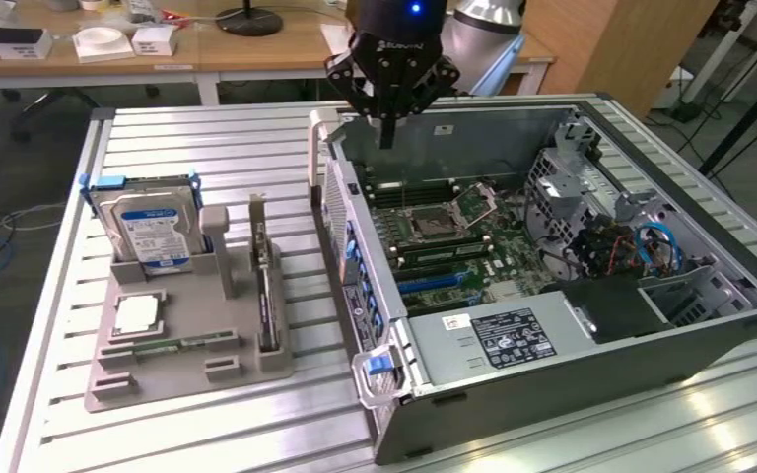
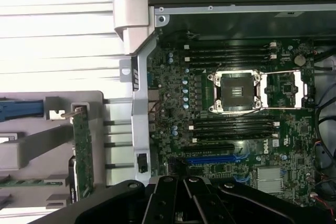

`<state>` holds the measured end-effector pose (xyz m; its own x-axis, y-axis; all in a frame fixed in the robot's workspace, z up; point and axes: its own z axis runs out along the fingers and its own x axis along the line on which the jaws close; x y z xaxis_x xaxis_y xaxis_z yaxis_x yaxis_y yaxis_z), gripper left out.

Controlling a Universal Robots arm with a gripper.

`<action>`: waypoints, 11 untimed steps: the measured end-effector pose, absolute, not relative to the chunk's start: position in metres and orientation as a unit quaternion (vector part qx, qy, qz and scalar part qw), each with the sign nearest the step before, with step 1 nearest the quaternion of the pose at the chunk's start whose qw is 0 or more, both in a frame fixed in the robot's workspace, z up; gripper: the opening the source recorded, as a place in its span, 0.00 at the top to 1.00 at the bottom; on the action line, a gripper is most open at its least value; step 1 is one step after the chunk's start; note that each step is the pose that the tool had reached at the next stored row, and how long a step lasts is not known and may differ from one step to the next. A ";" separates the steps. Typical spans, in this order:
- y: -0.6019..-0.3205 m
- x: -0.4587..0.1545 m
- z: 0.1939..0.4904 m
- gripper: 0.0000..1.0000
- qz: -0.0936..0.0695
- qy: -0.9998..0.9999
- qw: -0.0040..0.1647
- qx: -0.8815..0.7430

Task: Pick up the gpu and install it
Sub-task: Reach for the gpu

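Computer case (image 1: 550,404), lying open on its side, sits closest in the exterior view, with the grey holder (image 1: 181,379) beside it on the exterior view's left. The gpu (image 1: 265,286) stands on edge in a slot of that holder, outside the case and just beside its side wall. Its long axis runs roughly parallel to that wall, away from the camera. The gripper (image 1: 385,130) hangs over the case's far end, fingers pinched together on nothing. So the card lies to the exterior view's left of it, lower and nearer the camera.

Black gripper (image 2: 185,192) body is closest in the wrist view, above the motherboard (image 2: 236,129). The gpu (image 2: 83,150) shows as a thin green strip beyond the case wall, in the holder, well apart from the fingers.
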<state>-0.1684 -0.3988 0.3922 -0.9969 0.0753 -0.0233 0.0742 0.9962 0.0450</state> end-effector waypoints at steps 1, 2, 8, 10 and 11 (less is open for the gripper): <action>-0.399 -0.170 0.392 0.89 0.022 0.999 0.012 0.037; -0.399 -0.172 0.392 0.89 0.022 0.999 0.012 0.037; -0.399 -0.185 0.392 0.89 0.022 0.999 0.012 0.037; -0.399 -0.189 0.392 0.89 0.022 0.999 0.013 0.037; -0.399 -0.191 0.392 0.89 0.022 0.999 0.012 0.037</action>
<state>-0.1914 -0.3989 0.3916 -0.9969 0.0752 -0.0233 0.0741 0.9962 0.0451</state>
